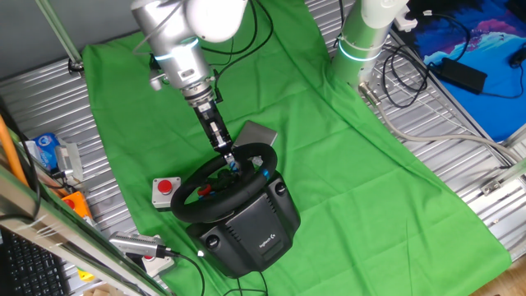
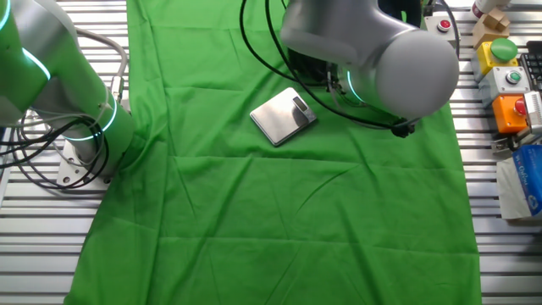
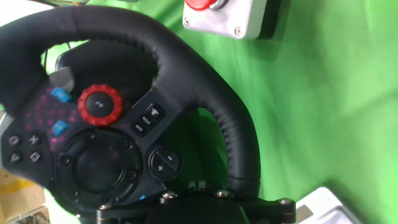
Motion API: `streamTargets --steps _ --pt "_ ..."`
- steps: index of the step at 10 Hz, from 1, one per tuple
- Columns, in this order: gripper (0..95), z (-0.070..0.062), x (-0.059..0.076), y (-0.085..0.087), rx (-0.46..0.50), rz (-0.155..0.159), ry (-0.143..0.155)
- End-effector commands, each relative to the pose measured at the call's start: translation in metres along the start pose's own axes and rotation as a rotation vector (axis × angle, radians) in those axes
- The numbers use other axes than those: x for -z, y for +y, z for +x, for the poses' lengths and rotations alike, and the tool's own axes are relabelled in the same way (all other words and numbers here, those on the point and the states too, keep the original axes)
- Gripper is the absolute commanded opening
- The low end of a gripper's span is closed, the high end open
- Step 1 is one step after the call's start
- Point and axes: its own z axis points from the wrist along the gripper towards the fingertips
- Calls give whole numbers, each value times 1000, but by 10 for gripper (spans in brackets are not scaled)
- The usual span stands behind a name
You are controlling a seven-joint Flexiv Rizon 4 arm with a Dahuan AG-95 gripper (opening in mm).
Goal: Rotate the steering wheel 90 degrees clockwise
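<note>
The steering wheel (image 1: 226, 185) sits on its bulky black base (image 1: 251, 230) near the front edge of the green cloth (image 1: 353, 164) covering the surface, with a small grey box with a red button (image 1: 166, 191) just beside it on one side and a flat digital scale (image 1: 256, 134) just behind. The pincer (image 1: 232, 161) reaches down to the far part of the rim; the hand view shows the padded rim (image 3: 236, 137) running into the fingers' mount, but whether they are clenched on it I cannot tell. Judgement: rim is stiff, leather-like, grippy; base heavy enough to stay put. Best hold is the rim itself, clear of the spokes, pushing along its arc.
</note>
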Motion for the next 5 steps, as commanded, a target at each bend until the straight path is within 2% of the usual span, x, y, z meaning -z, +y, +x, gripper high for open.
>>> streamTargets --steps 1,5 --pt "0 4 4 -1 -4 -4 2" --pt "0 10 8 3 -10 -5 1"
